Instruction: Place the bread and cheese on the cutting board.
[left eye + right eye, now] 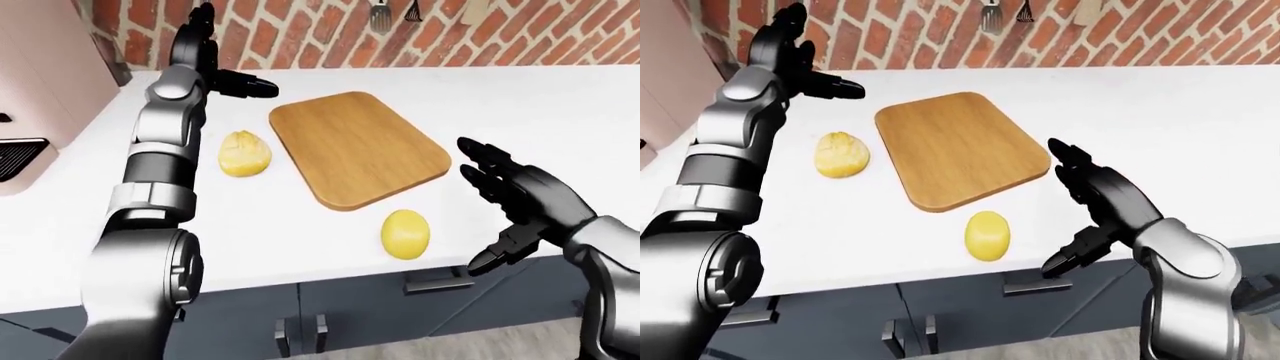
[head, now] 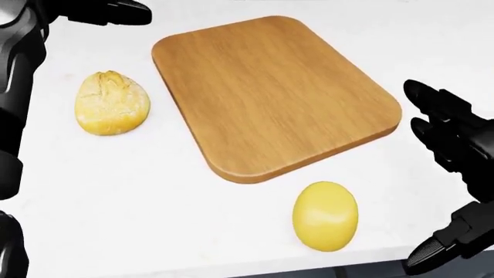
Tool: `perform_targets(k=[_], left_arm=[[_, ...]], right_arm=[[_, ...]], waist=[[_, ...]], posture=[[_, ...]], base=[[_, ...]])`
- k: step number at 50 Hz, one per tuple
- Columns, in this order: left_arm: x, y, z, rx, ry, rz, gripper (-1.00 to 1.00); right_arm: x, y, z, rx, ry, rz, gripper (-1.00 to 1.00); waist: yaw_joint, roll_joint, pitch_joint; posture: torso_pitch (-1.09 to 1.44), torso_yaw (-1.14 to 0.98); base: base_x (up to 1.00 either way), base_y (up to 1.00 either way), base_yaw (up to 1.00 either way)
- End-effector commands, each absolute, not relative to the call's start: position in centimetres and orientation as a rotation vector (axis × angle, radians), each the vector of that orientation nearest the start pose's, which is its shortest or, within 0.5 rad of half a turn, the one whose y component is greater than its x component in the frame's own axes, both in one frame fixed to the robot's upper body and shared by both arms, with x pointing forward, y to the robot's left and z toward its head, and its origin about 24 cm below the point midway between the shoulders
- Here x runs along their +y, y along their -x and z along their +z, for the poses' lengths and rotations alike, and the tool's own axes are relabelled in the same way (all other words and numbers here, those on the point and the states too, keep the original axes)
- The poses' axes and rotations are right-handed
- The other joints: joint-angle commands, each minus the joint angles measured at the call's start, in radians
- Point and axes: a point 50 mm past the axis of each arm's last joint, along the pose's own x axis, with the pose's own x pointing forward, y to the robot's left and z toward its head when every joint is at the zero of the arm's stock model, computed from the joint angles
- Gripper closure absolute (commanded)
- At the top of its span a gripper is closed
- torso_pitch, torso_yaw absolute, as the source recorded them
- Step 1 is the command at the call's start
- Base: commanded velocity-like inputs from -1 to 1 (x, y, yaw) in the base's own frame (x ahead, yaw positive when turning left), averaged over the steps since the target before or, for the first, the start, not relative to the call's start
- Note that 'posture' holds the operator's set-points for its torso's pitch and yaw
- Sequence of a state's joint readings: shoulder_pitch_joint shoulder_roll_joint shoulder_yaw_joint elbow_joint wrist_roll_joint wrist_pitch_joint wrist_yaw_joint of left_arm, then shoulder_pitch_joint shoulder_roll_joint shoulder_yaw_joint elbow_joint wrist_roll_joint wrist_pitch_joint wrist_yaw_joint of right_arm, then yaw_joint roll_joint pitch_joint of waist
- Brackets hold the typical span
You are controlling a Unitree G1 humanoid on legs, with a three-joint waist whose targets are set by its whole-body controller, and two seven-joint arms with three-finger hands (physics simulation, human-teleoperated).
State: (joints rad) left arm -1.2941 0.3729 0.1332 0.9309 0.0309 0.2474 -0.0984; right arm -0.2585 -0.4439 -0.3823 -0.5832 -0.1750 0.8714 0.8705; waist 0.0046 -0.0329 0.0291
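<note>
A wooden cutting board [image 2: 270,92] lies bare on the white counter [image 2: 116,191]. A round crusty bread roll [image 2: 112,103] sits on the counter left of the board. A smooth yellow cheese [image 2: 326,215] lies on the counter just below the board's lower edge. My right hand [image 1: 505,217] is open, fingers spread, to the right of the cheese and apart from it. My left hand [image 1: 215,60] is open and raised above the counter, up and left of the board, over the bread's far side.
A red brick wall [image 1: 300,30] runs along the top, with utensils [image 1: 380,15] hanging on it. A pink appliance [image 1: 45,82] stands at the left of the counter. Dark drawers with handles [image 1: 430,285] sit below the counter's near edge.
</note>
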Motion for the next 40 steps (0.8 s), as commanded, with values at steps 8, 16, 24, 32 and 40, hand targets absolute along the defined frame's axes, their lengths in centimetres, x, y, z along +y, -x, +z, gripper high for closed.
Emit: perform_targets(k=[8, 16, 24, 32, 40], left_arm=[[18.4, -41.8, 30.3, -0.241, -0.224, 0.024, -1.0], [18.4, -41.7, 30.6, -0.244, -0.225, 0.023, -1.0], [18.4, -41.7, 30.0, -0.233, -0.225, 0.022, -1.0], [18.4, -41.7, 29.9, -0.229, -0.22, 0.02, -1.0], [18.2, -41.7, 30.0, -0.232, -0.223, 0.016, -1.0]], right_arm=[[-22.8, -24.4, 20.7, 0.054, 0.469, 0.325, -1.0], [-21.6, -24.1, 20.8, 0.038, 0.477, 0.355, -1.0], [-21.0, -24.2, 20.7, 0.035, 0.475, 0.369, -0.84], [-20.6, -24.2, 20.1, 0.041, 0.466, 0.38, -0.9], [-20.3, -24.2, 20.2, 0.038, 0.467, 0.389, -0.5]], waist=[[-0.002, 0.005, -0.029], [-0.003, 0.006, -0.029], [-0.003, 0.01, -0.029], [-0.004, 0.013, -0.03], [-0.005, 0.014, -0.03]], posture=[[0.0, 0.0], [0.0, 0.0], [0.0, 0.0], [0.0, 0.0], [0.0, 0.0]], base=[[0.0, 0.0, 0.0], [0.0, 0.0, 0.0], [0.0, 0.0, 0.0], [0.0, 0.0, 0.0], [0.0, 0.0, 0.0]])
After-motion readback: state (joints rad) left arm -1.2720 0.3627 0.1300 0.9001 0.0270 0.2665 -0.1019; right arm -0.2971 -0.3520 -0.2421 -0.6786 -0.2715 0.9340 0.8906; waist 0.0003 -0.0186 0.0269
